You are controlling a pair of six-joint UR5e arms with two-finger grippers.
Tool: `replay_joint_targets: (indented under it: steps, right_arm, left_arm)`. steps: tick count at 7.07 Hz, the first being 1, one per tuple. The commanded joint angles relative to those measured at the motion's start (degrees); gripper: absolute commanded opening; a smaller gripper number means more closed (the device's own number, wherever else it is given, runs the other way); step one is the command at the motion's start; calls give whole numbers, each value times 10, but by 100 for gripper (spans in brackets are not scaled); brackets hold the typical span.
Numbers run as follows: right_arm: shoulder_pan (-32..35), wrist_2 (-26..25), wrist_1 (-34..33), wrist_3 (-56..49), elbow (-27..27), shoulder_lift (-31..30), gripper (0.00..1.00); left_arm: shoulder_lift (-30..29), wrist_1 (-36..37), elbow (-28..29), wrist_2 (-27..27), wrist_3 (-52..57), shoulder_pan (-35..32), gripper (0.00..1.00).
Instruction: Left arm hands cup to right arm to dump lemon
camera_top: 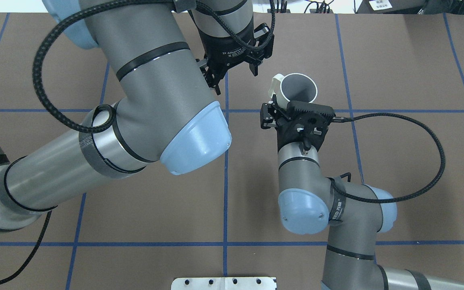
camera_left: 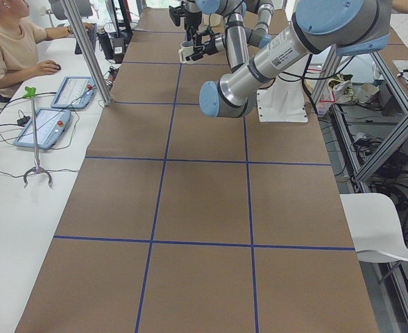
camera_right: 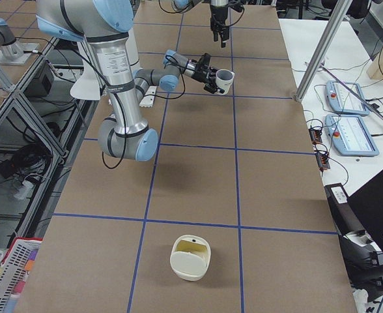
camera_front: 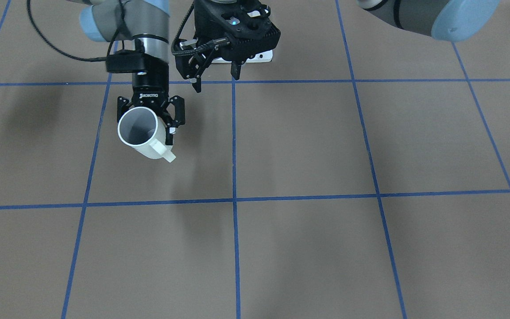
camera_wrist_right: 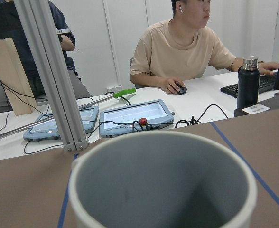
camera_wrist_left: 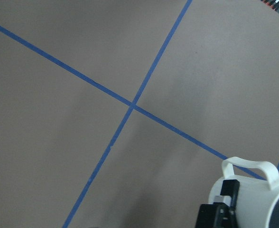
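The white cup (camera_front: 142,133) is held above the table, tilted, its mouth facing away from the robot. My right gripper (camera_front: 148,128) is shut on its body, one finger on each side, handle (camera_front: 168,155) sticking out. The cup also shows in the overhead view (camera_top: 296,88), the right side view (camera_right: 225,80) and the left wrist view (camera_wrist_left: 253,199). Its grey inside (camera_wrist_right: 163,185) looks empty. No lemon shows in any view. My left gripper (camera_front: 216,79) is open and empty, a short way beside the cup, also in the overhead view (camera_top: 235,78).
A cream rounded container (camera_right: 191,256) stands on the brown table near the robot's right end. A white mount plate (camera_top: 224,283) sits at the robot's edge. Operators, tablets (camera_wrist_right: 137,115) and an aluminium post (camera_wrist_right: 49,76) stand beyond the far edge.
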Motion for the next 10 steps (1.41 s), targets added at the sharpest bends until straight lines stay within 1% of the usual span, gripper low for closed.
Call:
replay_joint_targets:
  steps: [1,2,3,4,5,8,10]
  right_arm:
    - [-38,-67,-107,-4,-1,26,0]
    - [-49,-99,-123,-8,-1,31,0]
    - [-53,-126,-122,-4,-1,42,0]
    - [-54,-138,-117,2,-1,49,0]
    - [-54,-140,-113,30,-1,68,0]
    - [-54,-140,-112,61,0,69,0]
    - [-54,-140,-100,69,2,69,0]
  left_arm:
    - [-4,5,7,-23,26,-2,76]
    - [-4,5,8,-27,26,1,72]
    - [-4,4,17,-58,23,2,69]
    - [-4,2,19,-77,20,4,68]
    - [-4,0,17,-77,18,6,68]
    - [-2,-19,20,-77,17,11,67]
    - [-2,-19,20,-75,18,12,58]
